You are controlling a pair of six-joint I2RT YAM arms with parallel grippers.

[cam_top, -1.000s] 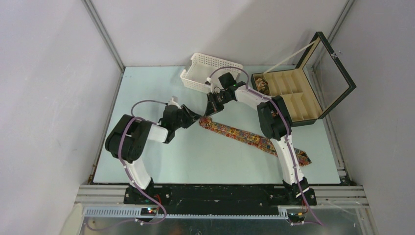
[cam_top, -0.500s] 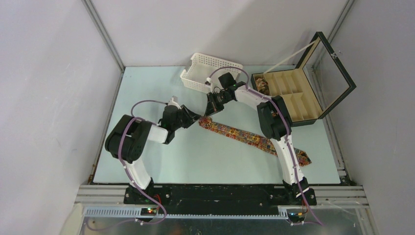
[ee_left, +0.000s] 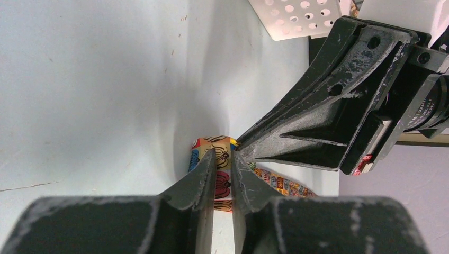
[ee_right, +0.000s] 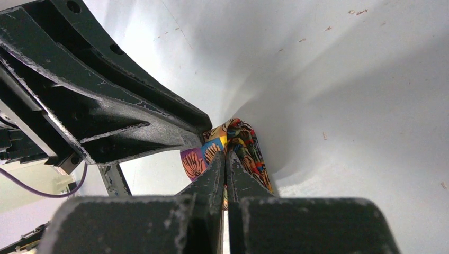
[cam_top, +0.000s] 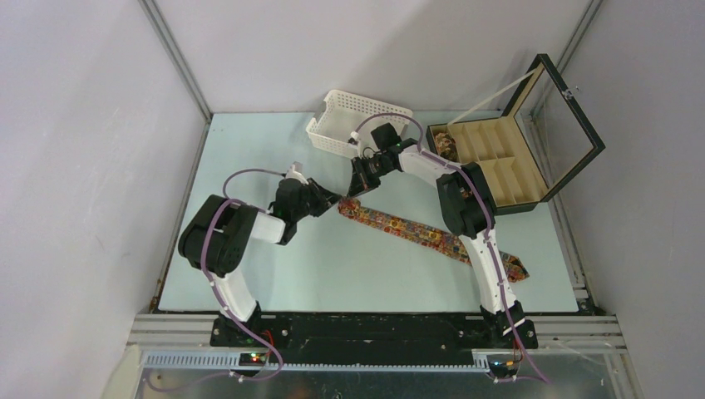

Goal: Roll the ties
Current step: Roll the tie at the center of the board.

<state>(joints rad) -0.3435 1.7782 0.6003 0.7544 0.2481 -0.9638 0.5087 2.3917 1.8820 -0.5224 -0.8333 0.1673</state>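
Pale blue bench (cam_top: 249, 166) in the top view: I see one long tie (cam_top: 416, 231) with red, orange and yellow patches. It lies flat and slants from the middle toward the near right corner, passing under my right arm (cam_top: 490, 258). My left arm (cam_top: 241, 233) and the right one both reach to the tie's far end. The left jaws and the right jaws meet there, tip by tip. A white basket (cam_top: 349, 125) sits at the back, and a black box (cam_top: 499, 166) with its lid up sits to the right of it.

From the left wrist, the left jaws are nearly together with a thin gap, and the tie's end lies right at their tips. I cannot tell if they pinch it. The right jaws come at the same end from the other side.

From the right wrist, the right jaws are pressed together on the folded end of the tie, which humps up off the bench
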